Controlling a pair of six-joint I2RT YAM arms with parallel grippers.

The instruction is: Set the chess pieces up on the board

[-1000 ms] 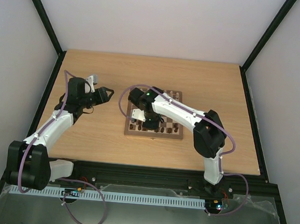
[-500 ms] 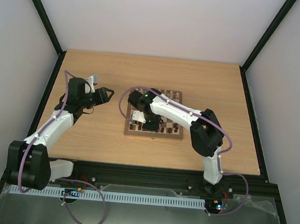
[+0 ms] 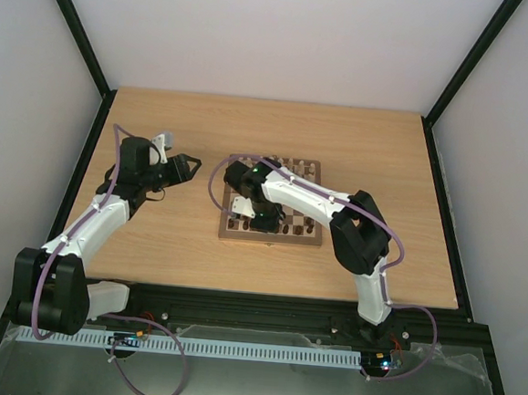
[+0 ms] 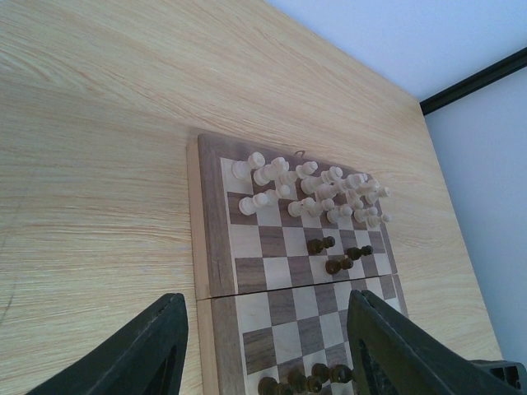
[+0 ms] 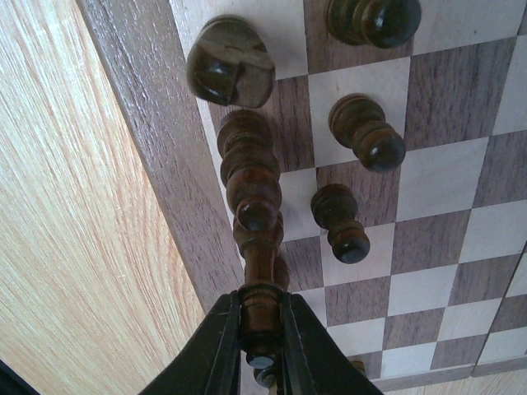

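Left gripper [image 3: 186, 166]: mine, jaws spread, empty, over bare table [image 3: 179, 237], left of the board [image 3: 270, 237].
Right gripper [image 5: 262, 304]: my fingers pinch a dark piece [image 5: 262, 322], apparently standing on the board's near-left squares among other dark pieces [image 5: 366, 132].
Pale pieces [image 4: 309, 193]: far rows.

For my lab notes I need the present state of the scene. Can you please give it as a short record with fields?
left fingers: open, empty, to the left of the board
right fingers: closed around a dark piece near the board's edge
cream pieces: two rows at one end of the board
other dark pieces: several standing near the held one
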